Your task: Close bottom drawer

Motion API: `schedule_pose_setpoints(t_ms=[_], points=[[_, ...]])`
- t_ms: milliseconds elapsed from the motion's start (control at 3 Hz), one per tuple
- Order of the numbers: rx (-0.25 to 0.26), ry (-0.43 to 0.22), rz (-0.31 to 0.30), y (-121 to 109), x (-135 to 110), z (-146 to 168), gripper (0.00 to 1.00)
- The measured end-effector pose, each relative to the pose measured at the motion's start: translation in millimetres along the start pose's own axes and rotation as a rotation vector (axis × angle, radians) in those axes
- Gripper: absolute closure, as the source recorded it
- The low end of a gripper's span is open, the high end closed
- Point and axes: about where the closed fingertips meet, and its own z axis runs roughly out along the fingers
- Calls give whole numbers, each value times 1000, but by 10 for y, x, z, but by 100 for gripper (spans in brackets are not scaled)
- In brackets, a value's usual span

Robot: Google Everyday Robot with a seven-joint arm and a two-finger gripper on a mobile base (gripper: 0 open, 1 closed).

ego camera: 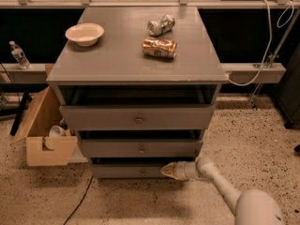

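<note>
**A:** What is biggest here?

**B:** One grey cabinet, filling the middle. It has three drawers stacked down its front. The top drawer is the widest and stands out furthest. The middle drawer sits below it. The bottom drawer is at 6 o'clock on the cabinet, just above the speckled floor. A dark gap runs along its upper edge.

**A:** And the robot?

**B:** One pale arm comes in from 5 o'clock and slants up toward the cabinet's foot.

**A:** What is beside the cabinet?

**B:** One open cardboard box stands on the floor at 8 o'clock, just beside the drawers.

**A:** What is on top?

**B:** One cream bowl sits at 10 o'clock on the surface. Two cans lie at 1 o'clock, near each other but apart. One is a crushed silver can and the other, in front of it, is a brownish can on its side.

**A:** Where is the gripper?

**B:** One gripper sits at the right end of the bottom drawer's front and seems to touch it. It is drawn narrow to a point and holds nothing.

**A:** Anything smaller?

**B:** One water bottle stands on the ledge at 10 o'clock. Three round knobs also show, one on each drawer.
</note>
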Motion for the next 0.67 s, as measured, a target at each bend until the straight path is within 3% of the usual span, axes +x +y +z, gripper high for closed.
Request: schedule_pose_setpoints(t_ms=[667], points=[[1, -44, 19, 123, 38, -166, 100]])
